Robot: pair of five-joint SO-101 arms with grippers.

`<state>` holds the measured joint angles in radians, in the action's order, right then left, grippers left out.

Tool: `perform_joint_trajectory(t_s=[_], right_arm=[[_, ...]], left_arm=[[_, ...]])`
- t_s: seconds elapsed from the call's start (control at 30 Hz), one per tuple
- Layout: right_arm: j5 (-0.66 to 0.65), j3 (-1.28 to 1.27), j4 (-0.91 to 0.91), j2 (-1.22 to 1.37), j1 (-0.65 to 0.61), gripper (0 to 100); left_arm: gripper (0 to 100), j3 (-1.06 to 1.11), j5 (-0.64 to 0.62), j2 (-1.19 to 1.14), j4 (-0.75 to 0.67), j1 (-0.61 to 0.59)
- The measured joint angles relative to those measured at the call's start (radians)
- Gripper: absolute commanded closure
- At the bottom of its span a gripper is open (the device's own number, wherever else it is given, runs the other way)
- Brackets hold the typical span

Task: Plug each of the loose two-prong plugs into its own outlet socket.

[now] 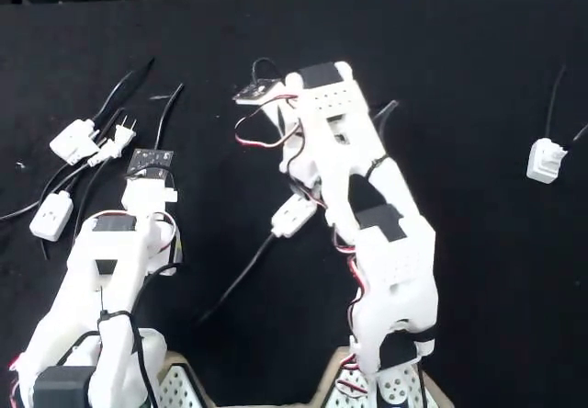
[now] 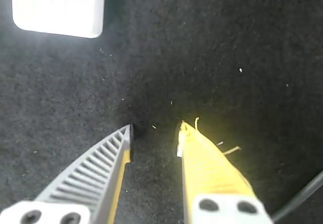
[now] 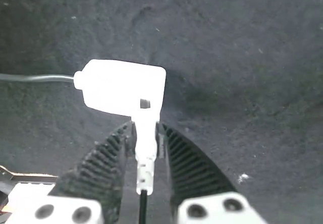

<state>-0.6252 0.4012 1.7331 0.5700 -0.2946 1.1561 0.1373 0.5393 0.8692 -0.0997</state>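
White plug (image 3: 146, 146) at socket (image 3: 123, 87) (R wrist)

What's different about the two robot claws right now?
The left gripper is open and empty; the right gripper is shut on a white plug. The left gripper has a yellow finger; the right gripper's are both black. Both point down at the black cloth.
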Motion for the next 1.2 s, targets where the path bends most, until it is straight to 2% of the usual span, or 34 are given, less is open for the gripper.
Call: perform_joint_trajectory(t_s=[0.2, 0.4, 0.63, 0.8, 0.97, 1.2], right_arm=[[-0.031, 0.000, 0.000, 0.000, 0.006, 98.8], [-0.095, 0.000, 0.000, 0.000, 0.063, 98.8], [-0.106, 0.000, 0.000, 0.000, 0.095, 98.8], [-0.015, 0.000, 0.000, 0.000, 0.095, 98.8], [0.133, 0.000, 0.000, 0.000, 0.095, 98.8], [0.176, 0.000, 0.000, -0.003, 0.097, 98.8]], left_arm=[[83, 0.000, 0.000, 0.000, 0.000, 0.000], [83, 0.000, 0.000, 0.000, 0.000, 0.000], [83, 0.000, 0.000, 0.000, 0.000, 0.000], [83, 0.000, 0.000, 0.000, 0.000, 0.000], [83, 0.000, 0.000, 0.000, 0.000, 0.000], [83, 0.000, 0.000, 0.000, 0.000, 0.000]])
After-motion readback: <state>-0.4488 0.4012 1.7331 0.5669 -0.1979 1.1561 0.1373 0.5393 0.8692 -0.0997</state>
